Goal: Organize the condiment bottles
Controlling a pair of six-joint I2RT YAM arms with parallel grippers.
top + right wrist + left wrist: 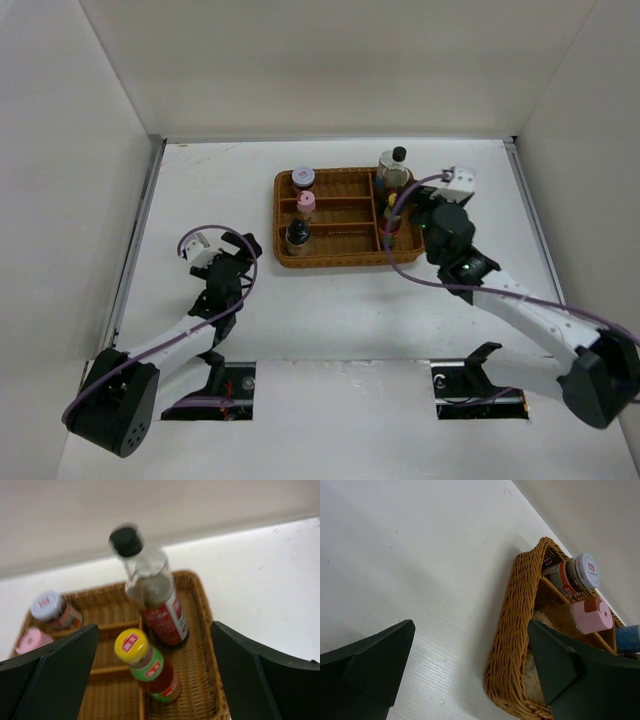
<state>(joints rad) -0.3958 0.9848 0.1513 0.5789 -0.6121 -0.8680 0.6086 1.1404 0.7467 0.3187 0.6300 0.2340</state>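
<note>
A wicker basket holds the condiment bottles. In its right section stand the tall clear black-capped bottle and the red sauce bottle with a yellow cap. In its left sections are a silver-lidded jar, a pink-lidded jar and a dark-lidded jar. My right gripper is open above the basket's right section. The yellow-capped bottle stands upright beyond its fingers, touching neither. My left gripper is open and empty over the table, left of the basket.
White walls enclose the table on three sides. In the left wrist view the basket's near-left corner lies close to the right finger. A purple cable trails from the right arm along the basket's front right.
</note>
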